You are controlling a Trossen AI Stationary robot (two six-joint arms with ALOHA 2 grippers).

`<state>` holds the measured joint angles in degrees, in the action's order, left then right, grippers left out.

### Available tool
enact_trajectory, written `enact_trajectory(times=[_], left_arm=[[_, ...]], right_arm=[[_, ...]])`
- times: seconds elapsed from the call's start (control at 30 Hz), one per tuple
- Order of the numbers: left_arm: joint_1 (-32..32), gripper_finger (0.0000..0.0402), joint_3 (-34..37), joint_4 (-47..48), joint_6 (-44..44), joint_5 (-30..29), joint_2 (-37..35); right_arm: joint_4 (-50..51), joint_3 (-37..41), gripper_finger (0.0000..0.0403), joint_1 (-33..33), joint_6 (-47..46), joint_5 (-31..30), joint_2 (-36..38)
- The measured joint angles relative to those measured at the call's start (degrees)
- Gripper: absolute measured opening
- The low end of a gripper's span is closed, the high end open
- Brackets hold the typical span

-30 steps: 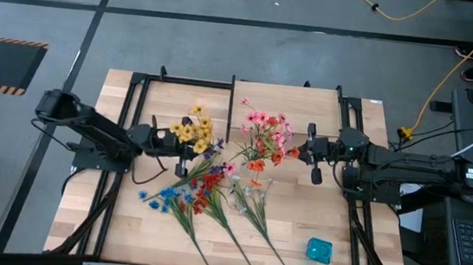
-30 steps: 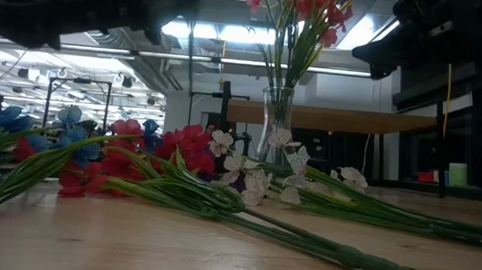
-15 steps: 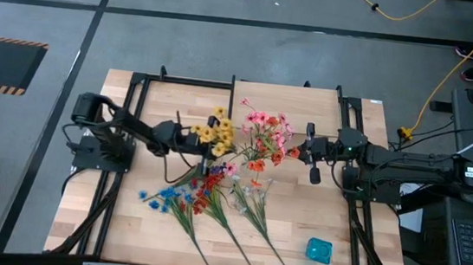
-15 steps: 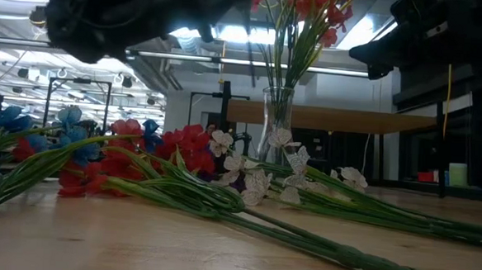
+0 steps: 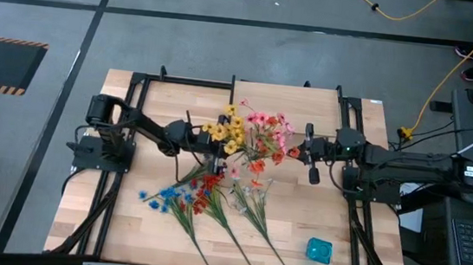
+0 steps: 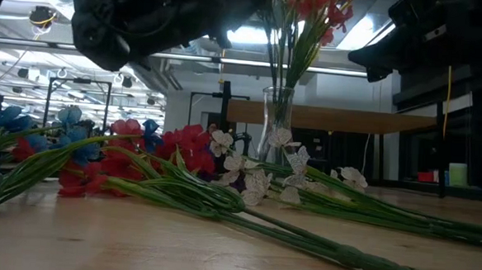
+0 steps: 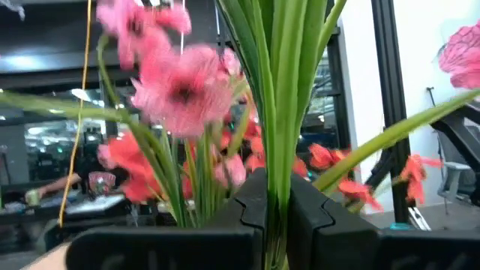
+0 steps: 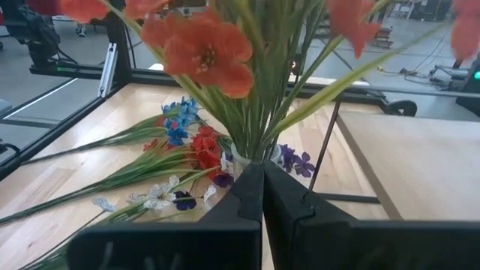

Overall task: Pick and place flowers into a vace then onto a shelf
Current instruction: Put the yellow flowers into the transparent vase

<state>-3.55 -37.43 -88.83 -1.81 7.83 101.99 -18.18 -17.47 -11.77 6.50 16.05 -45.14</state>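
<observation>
Yellow spray [image 5: 224, 132]: clamped by its green stem in the left gripper [image 5: 215, 148], blooms up, just beside the vase's bouquet on the side of the left arm.
Vase [image 6: 276, 123]: clear glass, upright mid-table, the landmark here; already holds pink and orange-red flowers [image 5: 264, 139].
Loose flowers [image 5: 204, 197]: lying flat on the tabletop [image 5: 332, 220] in front of the vase, stems fanning toward the front edge; blue [image 5: 169, 197], red [image 5: 204, 192], white [image 5: 251, 189] and a little purple.
Handling: judged light and springy; thin plastic stems bend and can swing, blooms snag on neighbours. Best taken low to mid stem, as the left gripper has it, so the stem end can be steered into the narrow vase mouth.
Risk: the glass vase looks tippy if a stem pushes its rim.
Left gripper state: fingers [image 7: 247, 206] pressed together on the stem.
Right gripper [image 5: 303, 150]: fingers together, nothing between them, hovering just beside the vase on the opposite side.
Shelf [image 6: 324, 117]: pale board behind the vase.
Counts: one vase; one spray in hand; several loose sprays, exact number unclear from the overlap; one teal object [image 5: 319, 250] near the front right corner, well apart from the vase.
</observation>
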Motion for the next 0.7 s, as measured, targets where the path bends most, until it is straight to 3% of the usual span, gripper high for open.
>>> enact_trajectory(times=[0.7], left_arm=[[-0.3,0.0014,-0.3,6.3,1.1,-3.0,0.7]], right_arm=[[-0.5,0.0,0.0005,0.0,0.2,0.0,-1.3]])
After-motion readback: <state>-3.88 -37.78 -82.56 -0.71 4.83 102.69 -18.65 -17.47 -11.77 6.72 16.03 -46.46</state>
